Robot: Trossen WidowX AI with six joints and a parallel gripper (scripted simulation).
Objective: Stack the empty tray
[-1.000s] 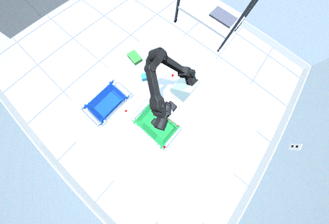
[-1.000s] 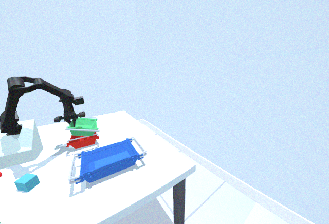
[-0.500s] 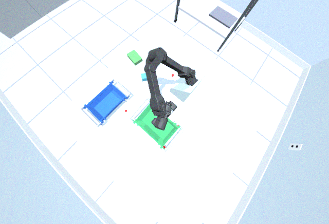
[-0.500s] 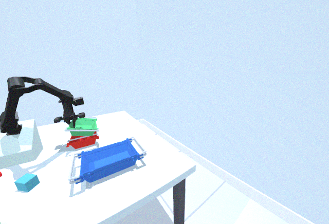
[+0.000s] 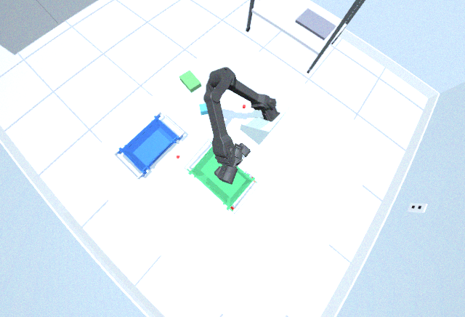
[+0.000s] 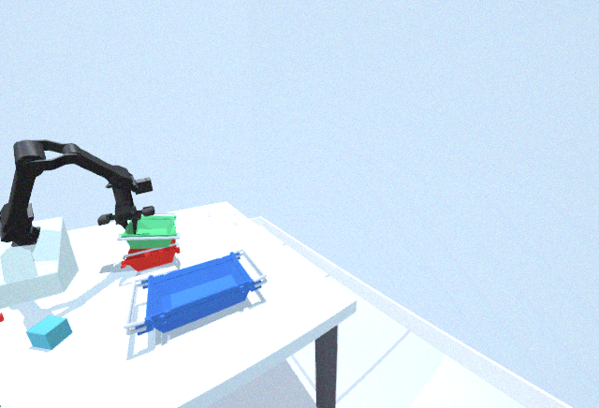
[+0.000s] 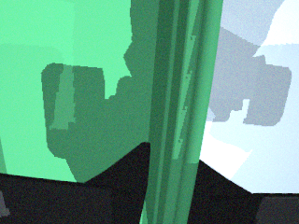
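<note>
We find the empty green tray (image 5: 210, 172) (image 6: 152, 240) (image 7: 70, 28) directly above the red tray (image 5: 232, 208) (image 6: 152, 257), looking roughly level. The gripper (image 5: 235, 155) (image 6: 131, 229) (image 7: 159, 151) is clamped on one of the green tray's long walls, the one nearer the arm's base. The wrist view shows us that wall running between the dark fingers, with the tray's floor to one side.

In the exterior view we see a pale bar (image 6: 150, 250) along the red tray's upper part, just under the green tray. We cannot tell whether the green tray bears on both bars, and its body hides the red tray's load from us.

The black arm (image 5: 216, 118) (image 6: 92, 162) arches over from a pale, sloping pedestal (image 5: 255, 129) (image 6: 36, 283) and reaches down to the tray. Well apart from the stack, a blue tray (image 5: 152, 146) (image 6: 203, 292) stands upright on the white table (image 6: 290, 307), its pale bars out at the ends. Between the blue and green trays we spot a tiny red cube (image 5: 178, 156). Farther off are a light-blue block (image 5: 203, 109) (image 6: 50, 332) and a larger green block (image 5: 190, 81). Beyond stands a shelf unit (image 5: 252, 1) with dark posts.
</note>
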